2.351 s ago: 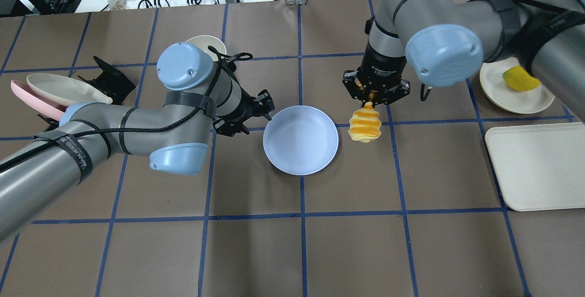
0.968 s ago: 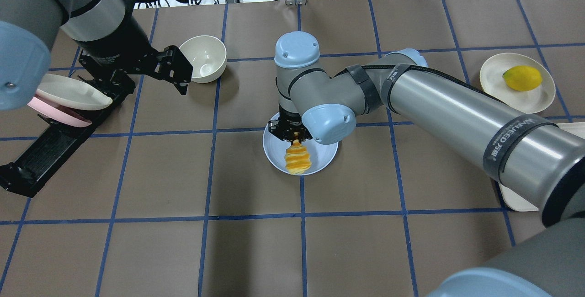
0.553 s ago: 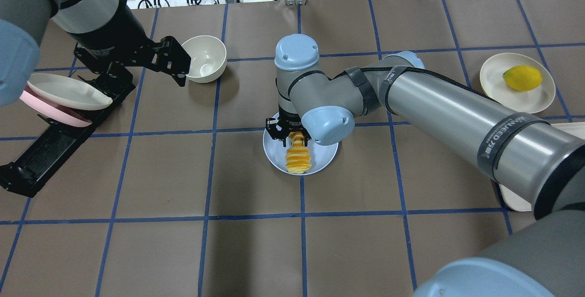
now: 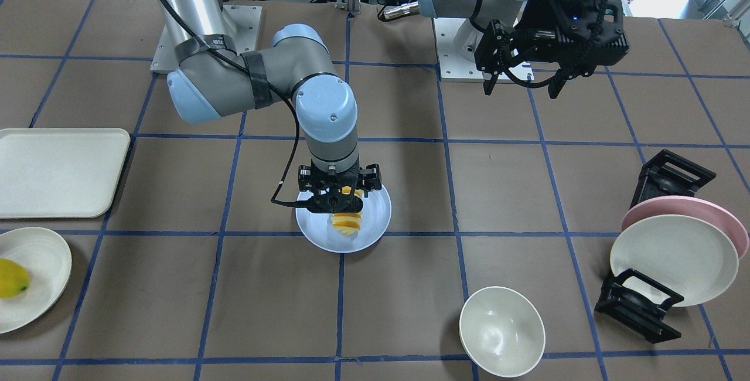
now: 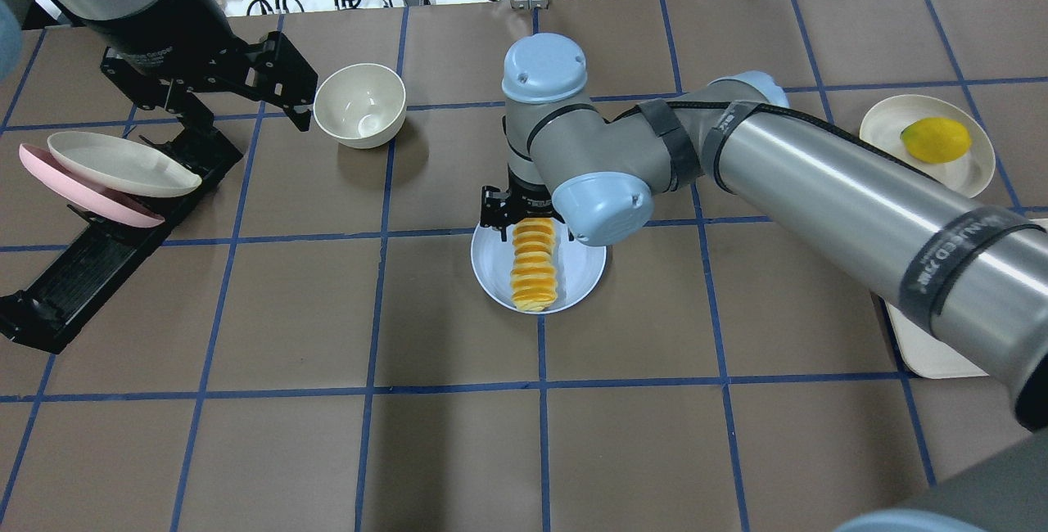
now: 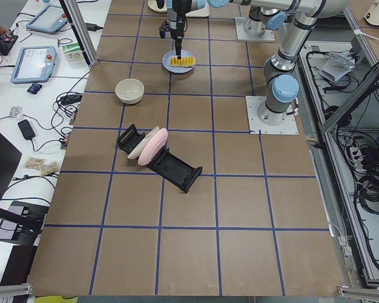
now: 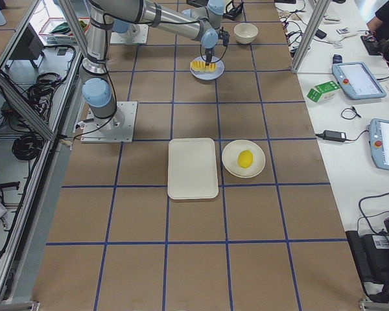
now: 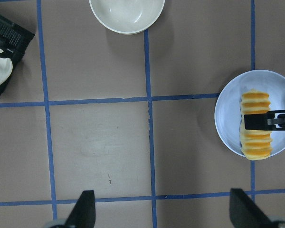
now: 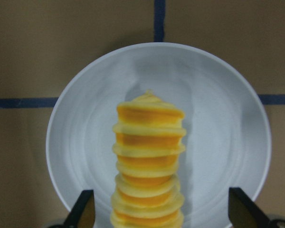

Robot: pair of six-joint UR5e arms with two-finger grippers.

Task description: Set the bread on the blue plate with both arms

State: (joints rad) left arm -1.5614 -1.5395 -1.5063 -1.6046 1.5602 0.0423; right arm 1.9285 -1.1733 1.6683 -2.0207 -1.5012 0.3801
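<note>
Moved: the bread point(image 5: 534, 266) hung by one end from the right hand point(image 4: 340, 192) 0.6 s ago and now lies flat. The left hand point(image 4: 522, 79) has drawn further off toward the far left corner of the surface point(image 5: 409, 450).
Right hand: it is poised straight above the loaf, pointing down. In its wrist view the fingers point(image 9: 84, 211) are spread wide, with a clear gap between each one and the loaf. It pinches nothing.
Left hand: it is raised well clear of the surface, near the cream bowl point(image 5: 360, 104) in the overhead view. Its fingers are spread and hold nothing.
Bread: yellow-orange, with ridged bands of paler and deeper colour, about eight of them showing from overhead. It lies lengthwise inside the blue plate point(image 5: 491, 270) and reaches the near rim but stops short of the far rim. The far end sits under the right hand.
Blue plate: round, pale lavender-blue and plain. It rests on the brown surface at a crossing of the blue tape lines.
Elsewhere: a pink plate point(image 5: 49, 176) and a cream plate point(image 5: 115, 162) lean in a black rack point(image 5: 74, 270) at the left. A yellow fruit point(image 5: 935, 140) sits on a cream plate at the far right.
</note>
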